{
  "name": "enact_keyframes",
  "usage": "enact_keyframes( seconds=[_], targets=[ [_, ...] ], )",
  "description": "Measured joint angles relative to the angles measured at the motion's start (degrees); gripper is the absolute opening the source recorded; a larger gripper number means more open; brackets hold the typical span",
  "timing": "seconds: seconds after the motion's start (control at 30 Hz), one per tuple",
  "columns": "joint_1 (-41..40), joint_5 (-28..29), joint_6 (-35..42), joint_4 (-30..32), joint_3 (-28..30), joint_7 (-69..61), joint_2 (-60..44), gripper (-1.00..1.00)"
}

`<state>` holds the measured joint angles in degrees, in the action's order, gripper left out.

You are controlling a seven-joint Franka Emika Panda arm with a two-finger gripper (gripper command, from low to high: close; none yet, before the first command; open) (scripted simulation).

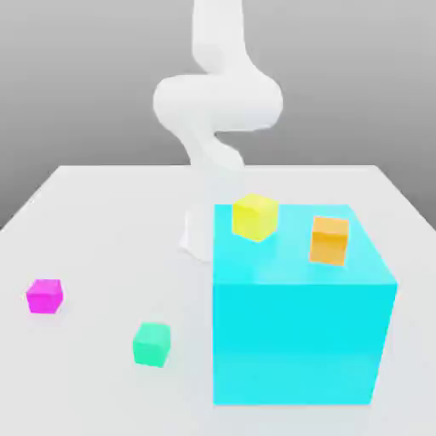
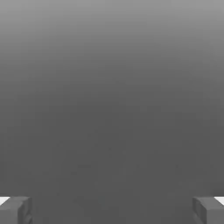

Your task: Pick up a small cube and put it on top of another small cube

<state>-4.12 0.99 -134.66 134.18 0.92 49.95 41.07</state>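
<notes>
hand (image 2: 112, 210): fingers wide apart, holding nothing (ready to grasp) | magenta cube (image 1: 44, 295): on desk (image 1: 102, 213), far toward the exterior view's left | yellow cube (image 1: 255, 216): atop cyan cube (image 1: 298, 332), beside orange cube (image 1: 329, 239), top face free for stacking

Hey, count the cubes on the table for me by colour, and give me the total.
Magenta cube: 1
Green cube: 1
Yellow cube: 1
Orange cube: 1
Cyan cube: 1, the big one, with yellow and orange sitting on top
Total: 5
</notes>
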Motion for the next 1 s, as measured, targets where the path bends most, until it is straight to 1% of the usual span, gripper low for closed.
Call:
enact_keyframes(
  seconds=[0.37, 0.5, 0.6, 0.7, 0.77, 0.8, 0.9, 1.0],
  targets=[
    [-17.2, 3.3, -12.7, 10.6, 6.6, 17.4, -21.0, 0.0],
    [-22.6, 3.3, -17.3, 14.4, 10.0, 22.7, -28.5, 0.0],
    [-25.9, 2.2, -20.8, 17.3, 13.0, 26.0, -34.2, 0.0],
    [-30.4, -0.7, -24.2, 20.2, 15.7, 27.9, -40.1, 0.0],
    [-33.0, -4.1, -26.5, 22.1, 16.5, 28.2, -44.0, 0.0],
    [-33.8, -6.1, -27.8, 22.5, 16.0, 27.6, -46.1, 0.0],
    [-37.0, -12.1, -32.3, 21.8, 12.0, 23.9, -52.4, 0.0],
    [-41.7, -16.2, -37.1, 20.6, 6.5, 20.8, -58.5, 0.0]
  ],
)
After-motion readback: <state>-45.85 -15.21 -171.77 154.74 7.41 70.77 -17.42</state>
